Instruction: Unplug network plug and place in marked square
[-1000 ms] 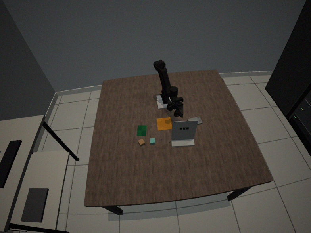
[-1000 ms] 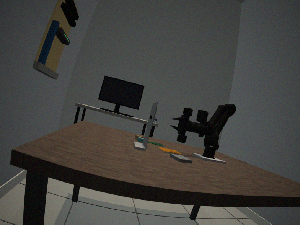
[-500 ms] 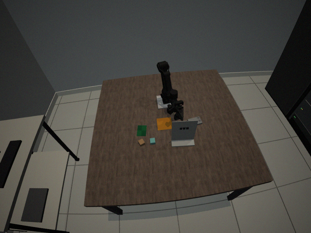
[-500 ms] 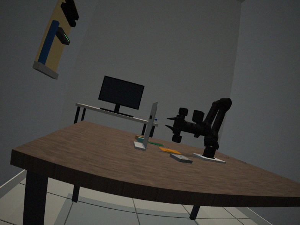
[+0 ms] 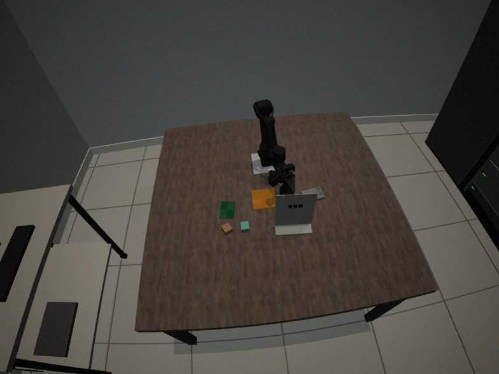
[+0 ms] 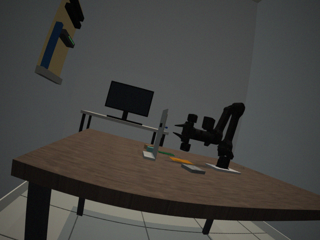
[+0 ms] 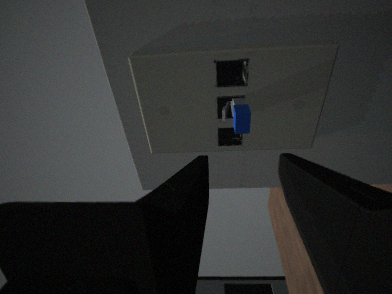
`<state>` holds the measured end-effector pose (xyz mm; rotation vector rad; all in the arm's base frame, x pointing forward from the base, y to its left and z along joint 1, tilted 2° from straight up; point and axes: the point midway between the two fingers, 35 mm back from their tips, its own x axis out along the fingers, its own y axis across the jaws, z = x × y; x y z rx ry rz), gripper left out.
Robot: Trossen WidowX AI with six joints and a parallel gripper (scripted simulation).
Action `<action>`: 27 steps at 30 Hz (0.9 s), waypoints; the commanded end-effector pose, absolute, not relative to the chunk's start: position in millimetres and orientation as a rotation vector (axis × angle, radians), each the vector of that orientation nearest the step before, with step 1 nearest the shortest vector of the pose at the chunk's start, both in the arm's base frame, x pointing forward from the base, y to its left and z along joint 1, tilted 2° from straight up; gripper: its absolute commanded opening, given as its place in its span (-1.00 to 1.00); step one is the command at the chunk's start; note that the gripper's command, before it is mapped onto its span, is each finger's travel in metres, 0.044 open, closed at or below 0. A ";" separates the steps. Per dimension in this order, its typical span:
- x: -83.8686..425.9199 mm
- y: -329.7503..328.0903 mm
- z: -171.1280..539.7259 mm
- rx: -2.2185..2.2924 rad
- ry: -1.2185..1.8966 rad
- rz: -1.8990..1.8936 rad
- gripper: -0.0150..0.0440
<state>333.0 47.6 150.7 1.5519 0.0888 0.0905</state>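
Note:
A blue plug (image 7: 242, 119) (image 6: 166, 127) sits at the middle of three sockets on the upright grey panel (image 5: 294, 217) (image 6: 158, 140) (image 7: 350, 130). A thin pale tab (image 7: 225, 111) shows beside its blue body in the wrist view. My gripper (image 6: 174, 129) (image 7: 243, 164) is partly open and empty. It stands back from the panel, one finger above the other, touching nothing. An orange square (image 5: 262, 198) (image 6: 181, 160) and a smaller green patch (image 5: 227, 209) (image 6: 166, 153) lie flat on the table (image 5: 225, 273) (image 6: 116, 170); which is the marked square I cannot tell.
A grey flat box (image 5: 319, 193) (image 6: 193, 168) lies on the arm's side of the panel. A teal cube (image 5: 244, 226) (image 6: 150, 149) and an orange-brown block (image 5: 226, 228) (image 6: 145, 145) lie beside the green patch. The panel's white foot (image 5: 293, 229) (image 6: 149, 155) extends on the side away from the arm.

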 end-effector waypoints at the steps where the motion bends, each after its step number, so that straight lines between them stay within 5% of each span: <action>1: 339.3 47.3 151.1 1.547 0.091 0.094 0.04; 27: 376.0 40.7 150.5 1.545 0.088 0.096 0.04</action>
